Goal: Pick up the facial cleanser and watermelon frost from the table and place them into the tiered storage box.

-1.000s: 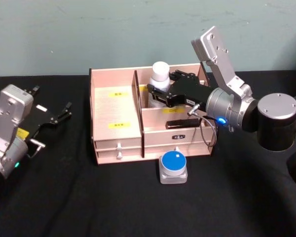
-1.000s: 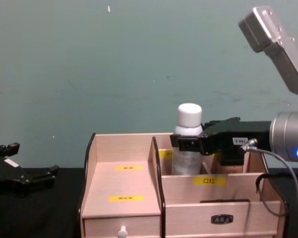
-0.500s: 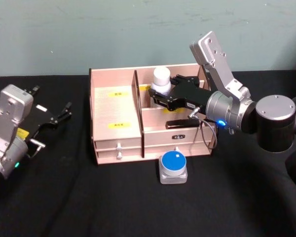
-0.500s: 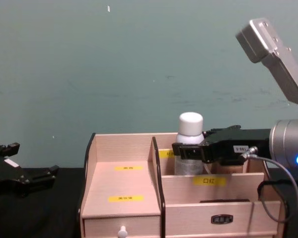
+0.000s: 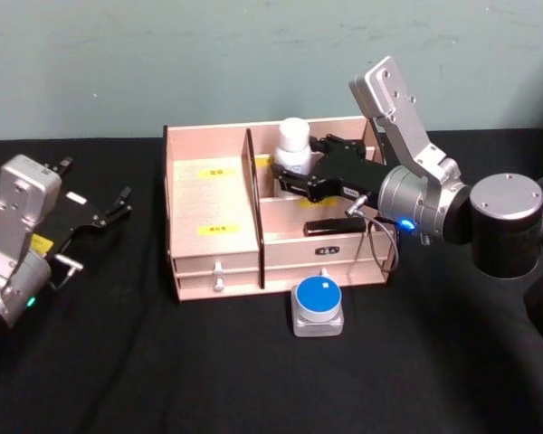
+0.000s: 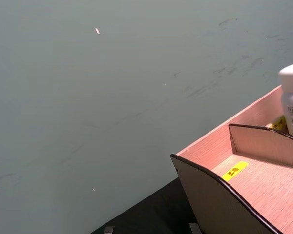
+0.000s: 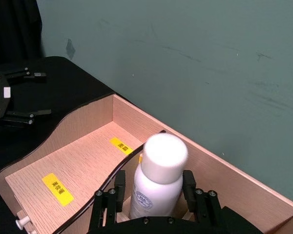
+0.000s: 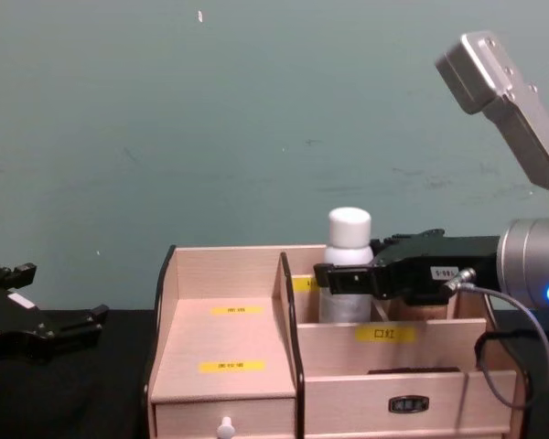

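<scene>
Nearest, the watermelon frost (image 5: 319, 306), a grey case with a round blue top, sits on the black worktop (image 5: 163, 362). It lies just in front of the box (image 5: 208, 201), before the right drawer (image 5: 328, 251) and apart from it. Bare worktop lies open in front of it and on both sides.

To the left, well apart from the box's curved dark side edge, the left end effector (image 5: 100, 178) is parked above the worktop, spread wide and holding nothing.

The box stands square, its steps rising toward the back, and a tall dark-edged divider (image 5: 253, 181) splits it. The left half's steps are bare. In the right half's rear compartment the cleanser (image 5: 294, 145) stands upright, just beside the divider and near the back wall, with its white cap above the rim.

The right end effector (image 7: 154, 195) reaches in over the right side and brackets the bottle below the cap. Its jaws are opening, and it only flanks the bottle.
</scene>
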